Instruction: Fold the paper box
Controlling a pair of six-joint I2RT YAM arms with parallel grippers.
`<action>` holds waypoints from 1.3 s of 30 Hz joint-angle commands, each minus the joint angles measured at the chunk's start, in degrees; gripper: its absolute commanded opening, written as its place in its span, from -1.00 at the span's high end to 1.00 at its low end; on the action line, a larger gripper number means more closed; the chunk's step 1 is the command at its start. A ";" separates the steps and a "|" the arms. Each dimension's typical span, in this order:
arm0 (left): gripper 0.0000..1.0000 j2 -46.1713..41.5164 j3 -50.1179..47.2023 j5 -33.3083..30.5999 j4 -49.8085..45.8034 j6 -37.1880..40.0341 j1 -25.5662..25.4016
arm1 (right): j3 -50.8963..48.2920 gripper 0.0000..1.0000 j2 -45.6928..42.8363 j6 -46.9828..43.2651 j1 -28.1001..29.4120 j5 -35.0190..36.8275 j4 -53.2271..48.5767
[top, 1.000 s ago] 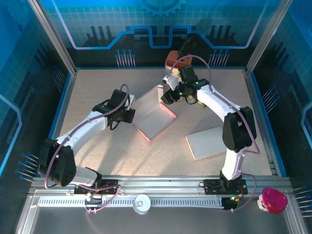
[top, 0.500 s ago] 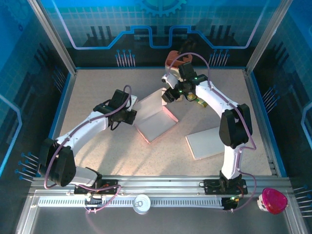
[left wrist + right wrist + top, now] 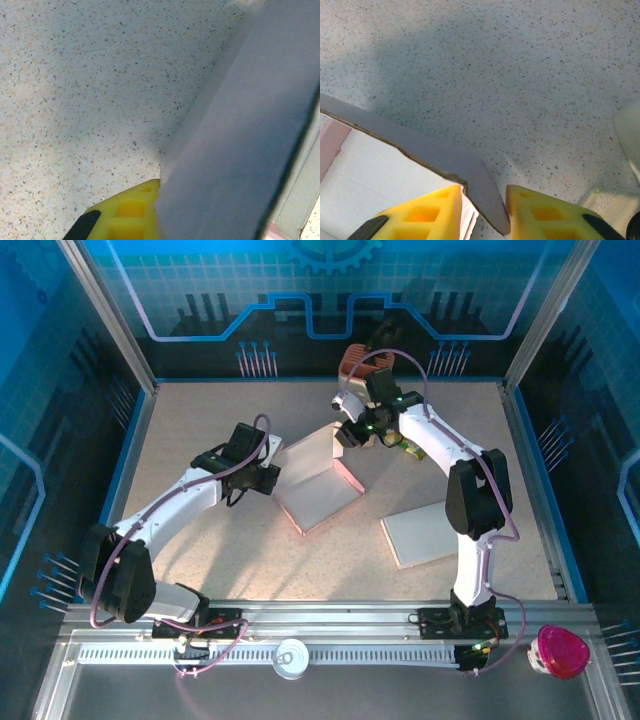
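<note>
Fingers (image 3: 420, 217) of the right gripper (image 3: 485, 197) stand narrow, one on each side of a raised flap (image 3: 415, 145). They appear to pinch its corner, grey outer face toward the right-hand finger and white inner face toward the other. From that corner the flap's long edge runs away to the gripper's left. The rest of the box (image 3: 318, 498) lies beyond and below that edge, its base flat on the table (image 3: 190, 430). Seen from above, the flap's long axis points from the right gripper across toward the left gripper (image 3: 264, 477), which sits just at the box's opposite end. There one yellow finger (image 3: 131, 212) shows hard against a blurred grey panel. Its partner is hidden behind the card, and that hand is closed on the wall. As I judge it, the crease runs roughly along the line between the two hands. The right gripper, the nearer to the flap's free corner, would then have to carry that corner crosswise to the line and over the base, with the left end braced. A flat white sheet (image 3: 425, 532) lies well apart on the right gripper's near side, out of the way.
</note>
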 commanded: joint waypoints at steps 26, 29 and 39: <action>0.85 8.35 8.91 -13.10 3.59 -15.19 -0.24 | -17.10 1.00 -11.97 26.58 7.21 16.69 18.77; 0.84 9.88 9.90 -12.88 5.57 -16.78 -0.24 | -21.22 1.00 -13.76 29.70 9.31 20.67 23.30; 0.92 8.86 4.73 -9.44 18.32 -18.74 0.98 | -23.50 1.00 -13.72 37.76 12.33 26.80 28.54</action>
